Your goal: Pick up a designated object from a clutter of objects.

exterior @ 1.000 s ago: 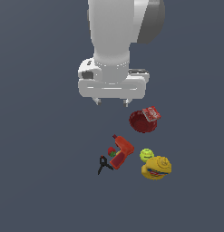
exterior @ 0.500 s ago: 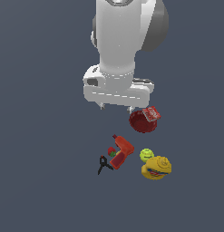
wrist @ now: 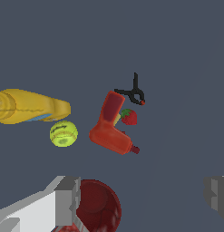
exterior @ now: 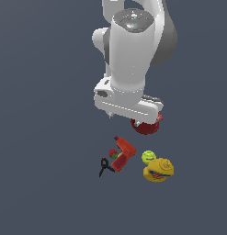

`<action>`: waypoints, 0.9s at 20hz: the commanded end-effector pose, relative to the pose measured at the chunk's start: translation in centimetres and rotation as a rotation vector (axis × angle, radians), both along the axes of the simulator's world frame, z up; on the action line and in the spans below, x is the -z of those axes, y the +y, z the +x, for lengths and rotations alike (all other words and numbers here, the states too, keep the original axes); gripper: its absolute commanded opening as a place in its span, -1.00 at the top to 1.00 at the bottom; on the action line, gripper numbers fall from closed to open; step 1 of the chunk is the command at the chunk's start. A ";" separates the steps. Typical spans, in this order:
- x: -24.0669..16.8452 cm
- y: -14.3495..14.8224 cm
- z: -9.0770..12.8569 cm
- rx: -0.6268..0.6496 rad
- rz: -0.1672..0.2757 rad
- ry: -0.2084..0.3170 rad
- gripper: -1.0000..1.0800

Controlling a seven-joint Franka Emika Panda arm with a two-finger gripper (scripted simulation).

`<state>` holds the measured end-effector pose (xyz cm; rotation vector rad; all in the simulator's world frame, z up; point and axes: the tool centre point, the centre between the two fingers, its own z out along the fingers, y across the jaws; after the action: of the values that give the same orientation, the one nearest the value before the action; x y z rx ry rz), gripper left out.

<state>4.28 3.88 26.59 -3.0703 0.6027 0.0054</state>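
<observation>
Task not yet begun: the small yellow-green ball [wrist: 63, 133] lies ungrasped on the worktop beside the yellow bottle [wrist: 27, 106]. The gripper [wrist: 143, 199], jaws spread and empty, hangs above the dark red bowl [wrist: 97, 208]. Approach, descent and grasp remain.

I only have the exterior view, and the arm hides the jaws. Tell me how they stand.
Observer: The wrist view shows the jaws wide open, with nothing held between them.
Operator: Now report what sits nearest them.
Observer: The dark red bowl is close beside one finger. The yellow-green ball lies well clear of both fingers, so it is not lined up for a grasp.
</observation>
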 end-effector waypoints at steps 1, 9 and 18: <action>0.8 0.6 0.5 0.055 0.000 0.001 -0.92; 3.3 2.8 1.9 0.226 -0.001 0.003 -0.92; 6.4 5.2 3.3 0.418 -0.002 0.006 -0.92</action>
<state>7.34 8.67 20.71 -2.9011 1.1790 0.0095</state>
